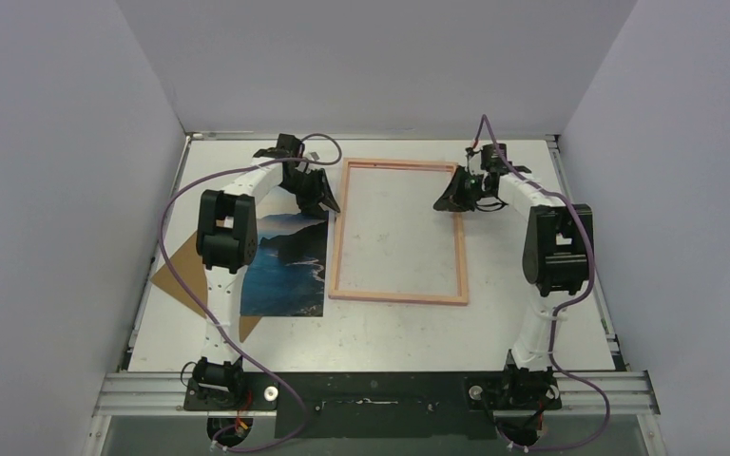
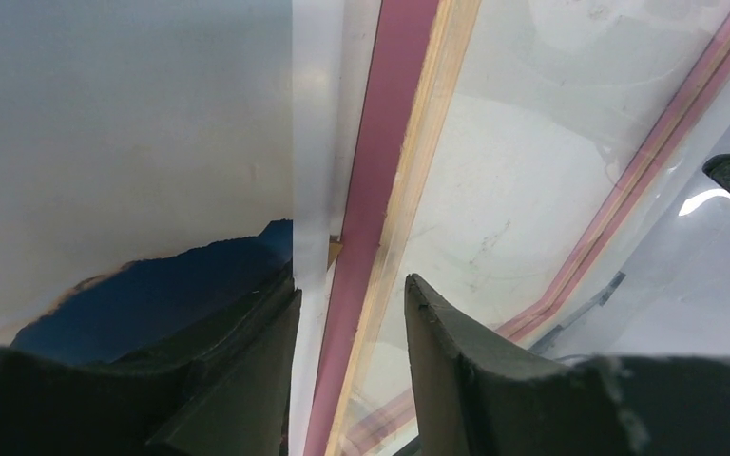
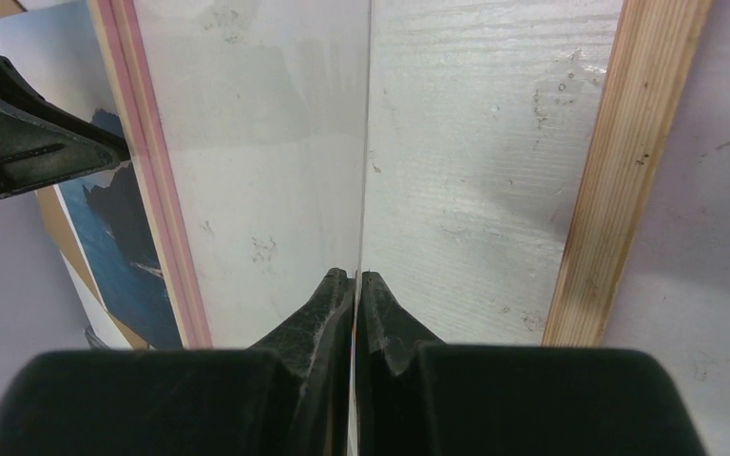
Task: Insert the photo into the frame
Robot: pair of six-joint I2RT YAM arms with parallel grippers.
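The left gripper [image 2: 350, 280] stands parted astride the left rail of the frame [image 1: 399, 297], near its far corner; whether its pads press the rail I cannot tell. The right gripper [image 3: 355, 275] is clenched, tips together on the edge of the clear pane [image 1: 399, 228] just inside the right rail. The frame lies flat, wood side up, on the table [image 1: 390, 332]. The photo [image 1: 290, 266] lies outside it, just beside the left rail, atop a brown backing board [image 1: 179, 275]; the left arm [image 1: 223, 233] hides its left part. Over the frame slants the pane, table showing through.
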